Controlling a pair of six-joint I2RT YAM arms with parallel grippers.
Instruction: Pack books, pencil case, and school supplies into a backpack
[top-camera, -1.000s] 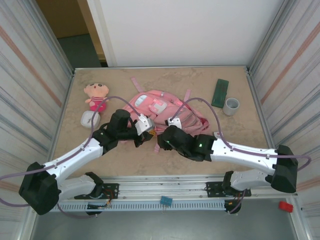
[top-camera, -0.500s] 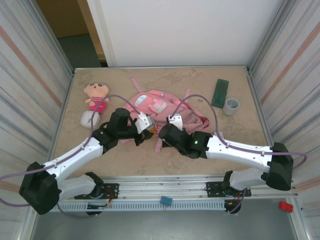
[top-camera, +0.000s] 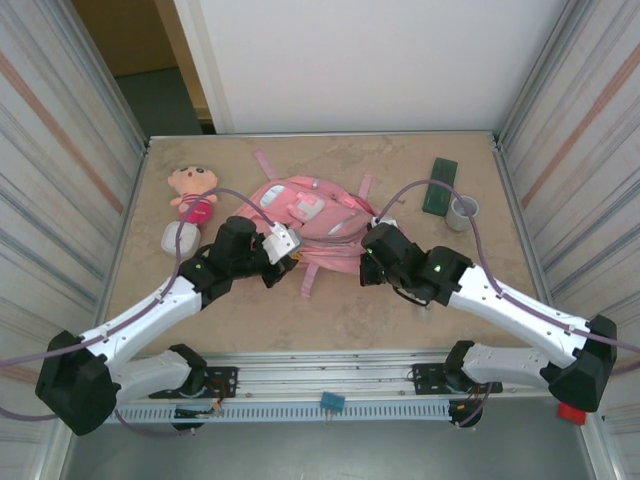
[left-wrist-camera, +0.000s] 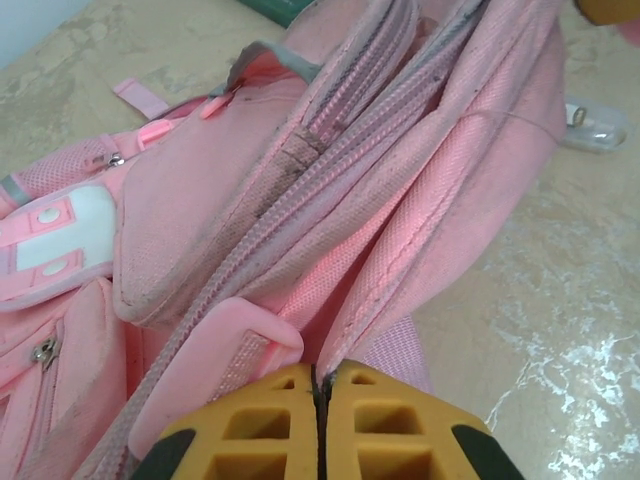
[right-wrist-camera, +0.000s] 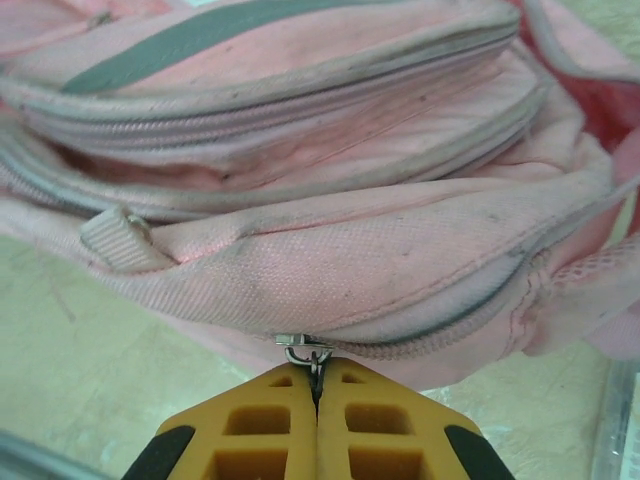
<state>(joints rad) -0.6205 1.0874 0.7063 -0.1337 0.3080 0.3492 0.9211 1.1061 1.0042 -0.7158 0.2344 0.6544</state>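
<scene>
Though its near edge is hidden, backpack (top-camera: 322, 212), right pincer (right-wrist-camera: 318, 378) pinching zipper pull (right-wrist-camera: 305, 347), left pincer (left-wrist-camera: 318, 374) pressed together

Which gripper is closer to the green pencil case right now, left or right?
Right. The right gripper, at the right edge of the backpack, is nearer the pencil case at far right; the left gripper sits at its left side.

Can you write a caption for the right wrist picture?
Yellow fingers pinch the zipper pull on the pink backpack.
</scene>
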